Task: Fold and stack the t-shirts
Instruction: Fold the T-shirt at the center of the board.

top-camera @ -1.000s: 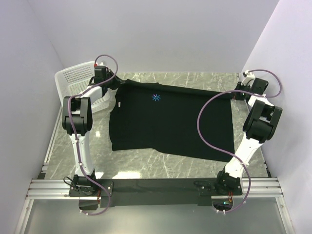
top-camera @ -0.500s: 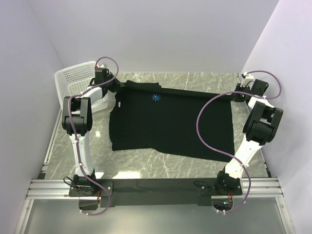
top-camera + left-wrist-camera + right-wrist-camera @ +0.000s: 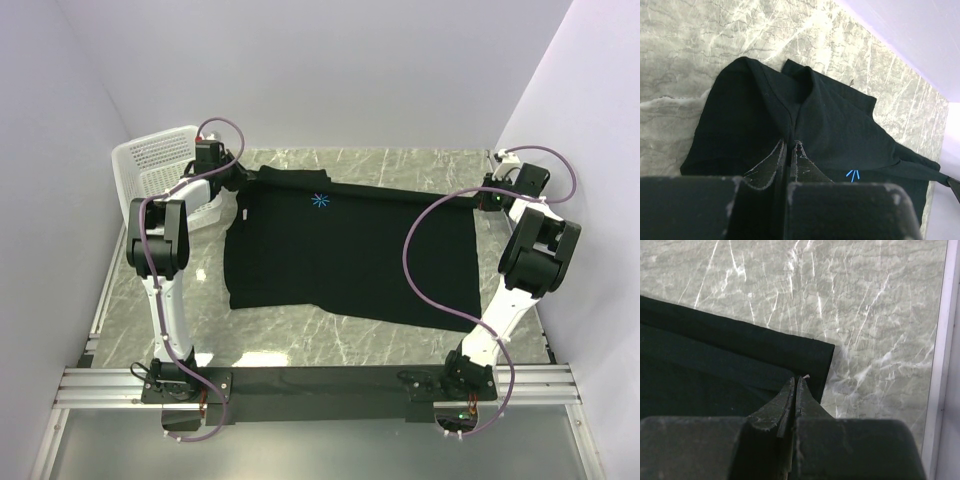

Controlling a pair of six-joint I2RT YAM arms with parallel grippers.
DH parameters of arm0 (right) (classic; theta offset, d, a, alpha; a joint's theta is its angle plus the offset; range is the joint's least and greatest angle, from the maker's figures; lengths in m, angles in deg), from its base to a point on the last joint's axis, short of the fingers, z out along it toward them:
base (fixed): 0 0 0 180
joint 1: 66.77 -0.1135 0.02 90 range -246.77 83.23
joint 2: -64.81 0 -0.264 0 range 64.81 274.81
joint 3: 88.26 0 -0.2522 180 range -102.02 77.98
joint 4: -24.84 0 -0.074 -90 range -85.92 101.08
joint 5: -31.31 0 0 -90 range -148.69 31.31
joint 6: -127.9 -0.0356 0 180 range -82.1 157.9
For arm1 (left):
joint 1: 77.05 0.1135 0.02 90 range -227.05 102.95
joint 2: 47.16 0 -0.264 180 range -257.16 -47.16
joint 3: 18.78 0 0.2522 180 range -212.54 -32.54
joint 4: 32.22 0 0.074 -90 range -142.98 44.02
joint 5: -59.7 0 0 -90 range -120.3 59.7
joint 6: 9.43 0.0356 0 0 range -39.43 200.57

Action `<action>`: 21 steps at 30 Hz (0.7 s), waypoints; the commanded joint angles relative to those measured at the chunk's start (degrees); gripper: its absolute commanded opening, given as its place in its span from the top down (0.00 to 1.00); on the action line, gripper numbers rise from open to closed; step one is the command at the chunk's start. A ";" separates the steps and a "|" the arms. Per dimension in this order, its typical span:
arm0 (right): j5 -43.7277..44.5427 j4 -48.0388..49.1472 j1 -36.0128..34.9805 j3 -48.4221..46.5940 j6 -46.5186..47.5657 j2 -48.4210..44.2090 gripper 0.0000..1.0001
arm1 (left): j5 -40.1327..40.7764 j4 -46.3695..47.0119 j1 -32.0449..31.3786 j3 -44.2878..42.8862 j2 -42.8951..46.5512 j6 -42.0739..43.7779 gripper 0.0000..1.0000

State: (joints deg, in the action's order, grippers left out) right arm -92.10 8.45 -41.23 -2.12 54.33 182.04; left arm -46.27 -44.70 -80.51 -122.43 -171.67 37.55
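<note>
One black t-shirt (image 3: 350, 255) lies spread across the marble table, its light-blue starburst print (image 3: 320, 200) near the far edge. My left gripper (image 3: 246, 176) is shut on the shirt's far-left shoulder; in the left wrist view the fabric (image 3: 840, 115) ridges up into the closed left gripper (image 3: 791, 143). My right gripper (image 3: 484, 198) is shut on the far-right hem corner; the right wrist view shows the right gripper (image 3: 795, 379) pinching the black cloth (image 3: 715, 357) just inside that corner. The far edge runs stretched between the two grippers.
A white mesh basket (image 3: 155, 165) leans at the far left corner, behind the left arm. Walls close in the table at the back and both sides. The right arm's purple cable (image 3: 412, 255) loops over the shirt. A metal rail (image 3: 320, 385) runs along the near edge.
Both grippers stay shut on the shirt. The left gripper has crept slightly toward the near side, and the shirt's far edge has shifted a little with it.
</note>
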 commanded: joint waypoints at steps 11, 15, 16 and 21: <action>3.35 -0.62 0.83 -2.52 1.42 -2.01 1.00 | 2.69 2.06 -0.14 5.15 7.61 1.89 0.99; 3.70 -0.97 0.92 -2.70 1.50 -1.92 1.00 | 2.78 2.50 -0.23 6.56 8.40 1.72 1.00; 3.70 -1.06 0.92 -2.79 1.59 -1.83 1.00 | 2.70 2.59 -0.23 6.83 8.40 1.72 1.00; 3.88 -1.58 0.92 -2.26 2.38 -1.92 1.00 | 2.61 1.71 -0.31 6.74 8.05 1.98 0.99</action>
State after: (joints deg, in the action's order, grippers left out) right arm -90.35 6.31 -41.23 -2.51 54.96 182.04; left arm -45.35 -44.11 -80.97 -115.89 -166.84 37.94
